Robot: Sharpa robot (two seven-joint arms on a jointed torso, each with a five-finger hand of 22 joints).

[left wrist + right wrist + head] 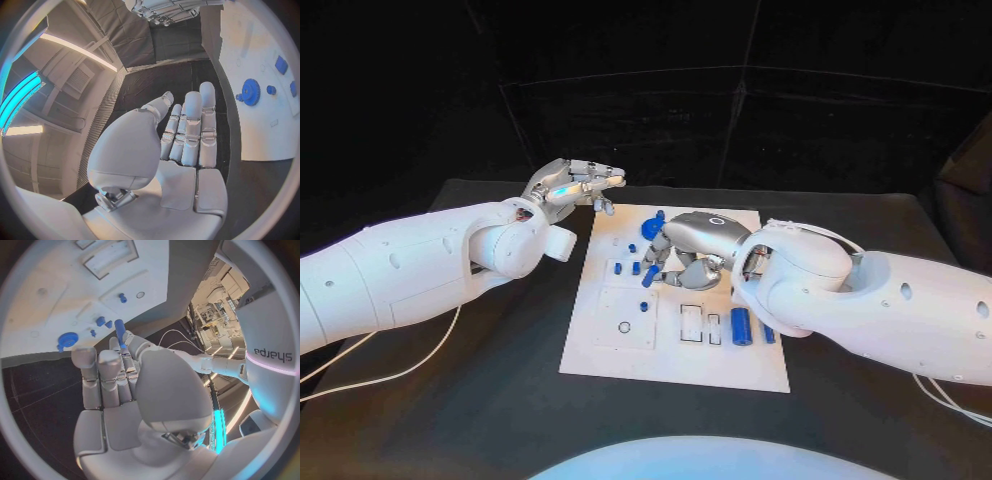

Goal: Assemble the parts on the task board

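Head view, left to right. Left hand off the board's far-left corner, hovering above the bench, fingers loosely curled, nothing in them; left wrist view shows them straight and together, so released, idle. Task board mid-bench. Far end: blue gear seated or lying near the far edge, can't tell which; left wrist view has it beside small blue pegs. More small blue pieces scattered on the left half just below the gear. Nearer, a rectangular panel with an oval hole, unfilled. Next over, rectangular slots, outlined and apparently vacant. Blue cylinder and a thinner blue bar lying beside the slots on the right.

Right hand over board centre, grasping a blue pin between thumb and fingertips, tip angled down toward the board's left half. Right wrist view confirms: pin pinched at the fingertips, pointing at the board.

Judgement: early stage. One pin in transit, most parts loose or unplaced, hole and slots open. Bulk of assembly remaining. Next likely: aligning pin to its socket; which socket, unclear.
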